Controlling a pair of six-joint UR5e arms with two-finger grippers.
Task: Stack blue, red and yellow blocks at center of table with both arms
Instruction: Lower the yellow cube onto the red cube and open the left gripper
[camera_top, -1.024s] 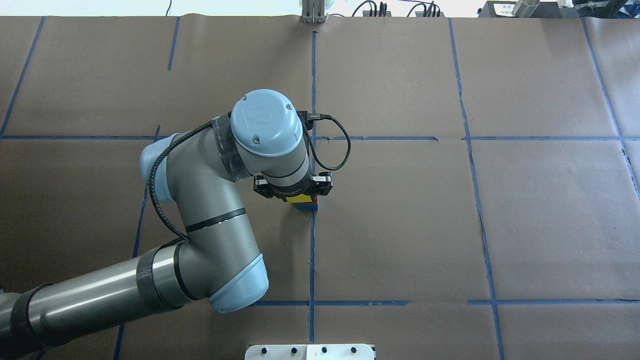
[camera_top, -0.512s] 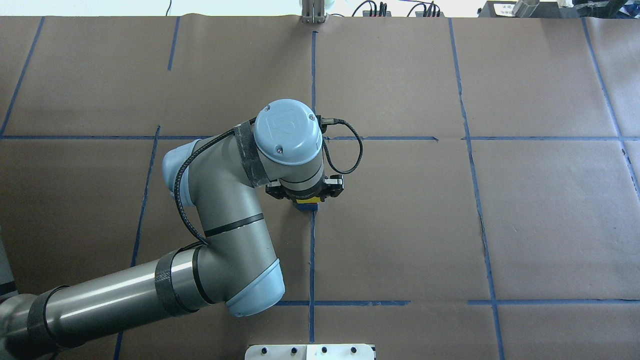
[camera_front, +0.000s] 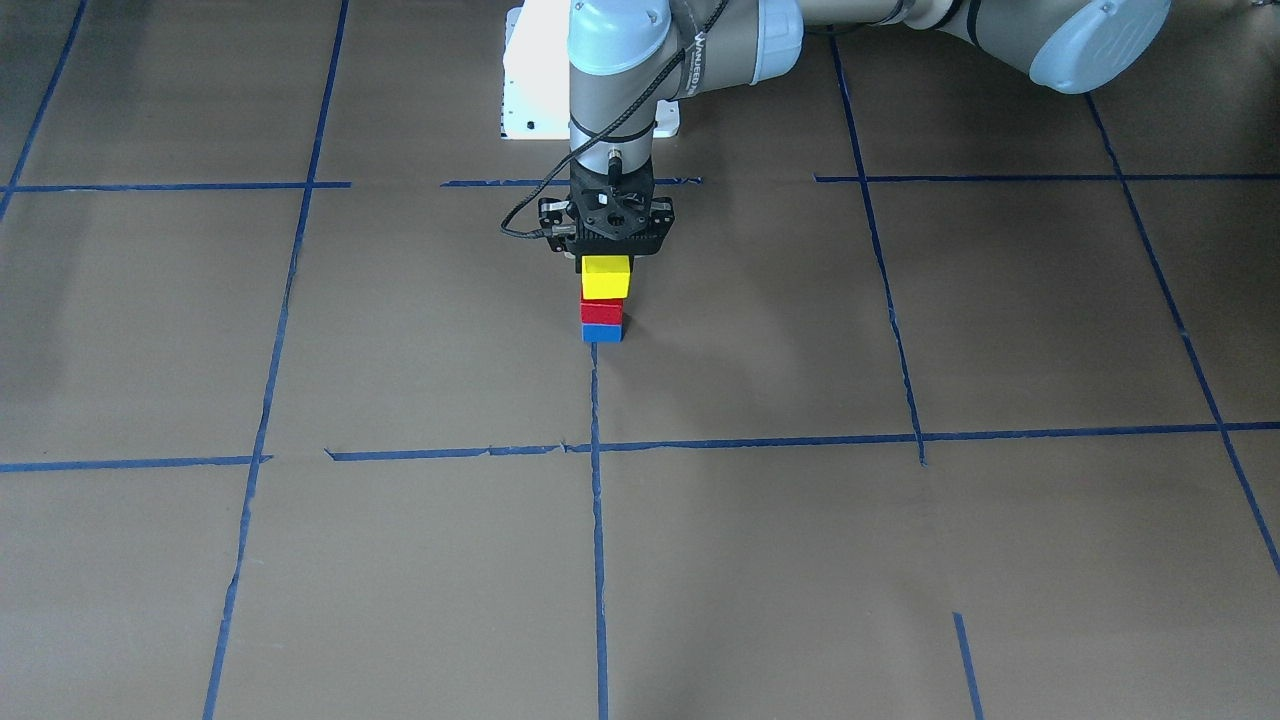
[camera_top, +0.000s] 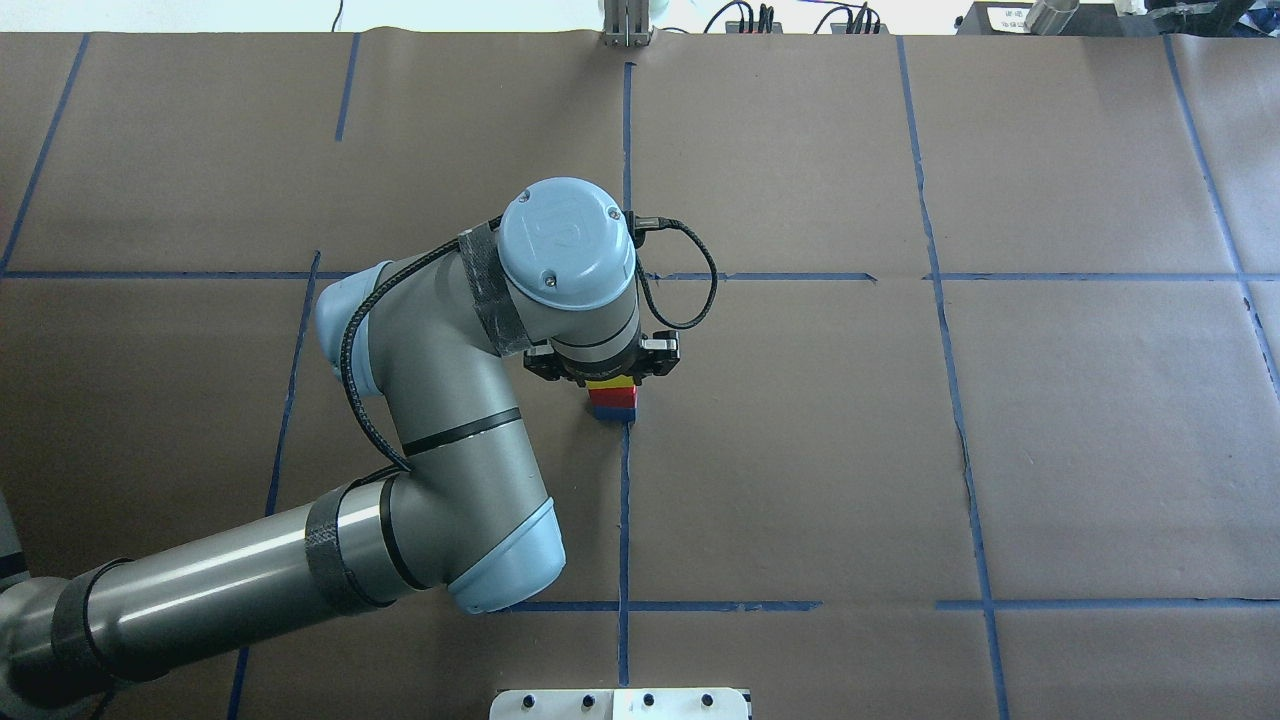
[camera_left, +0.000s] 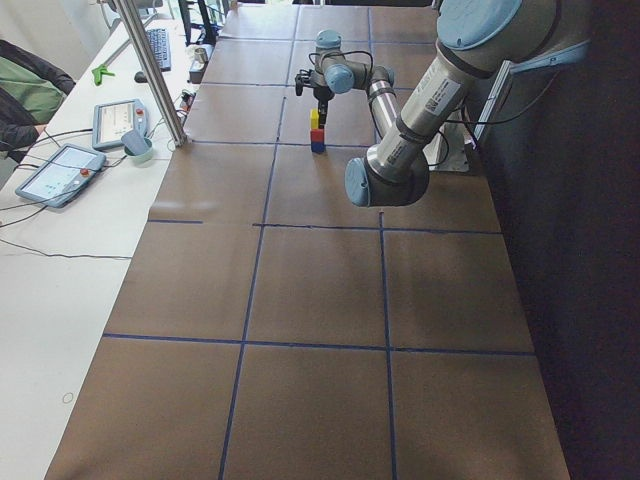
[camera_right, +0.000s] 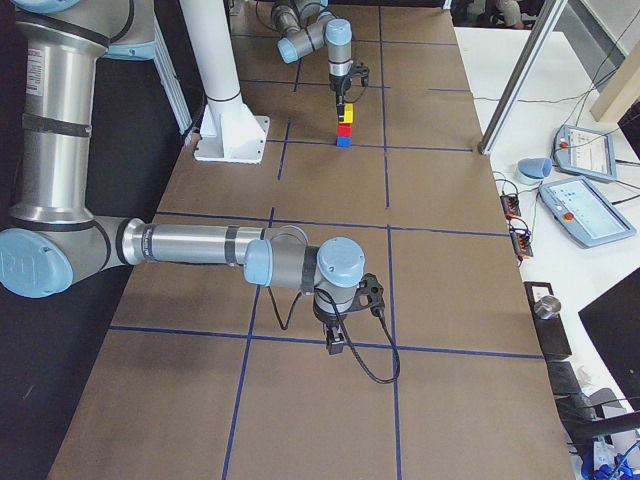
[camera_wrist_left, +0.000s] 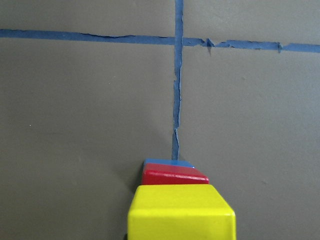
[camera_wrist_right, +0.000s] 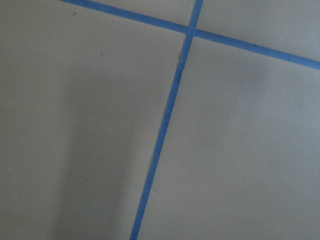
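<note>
The left gripper (camera_front: 606, 252) is right over the stack in the middle of the table (camera_front: 900, 560). It points straight down and holds the yellow block (camera_front: 606, 277). Its fingers are hidden, but the block sits tight under it.

Right below is the red block (camera_front: 601, 311). The red block sits on the blue block (camera_front: 601, 332), which stands at the far end of a blue tape line (camera_front: 596, 400). So the only way to go is down.

The yellow block lines up well with the two under it. Whether it touches the red block or hangs just above it cannot be told. The blocks look about as wide as they are long, so no turning seems needed.

The left arm reaches in with a bent elbow. The right gripper (camera_right: 337, 345) is well apart, low over bare table toward the right end. Whether it is wide or closed cannot be told.

The left gripper likely needs to let go gently.
</note>
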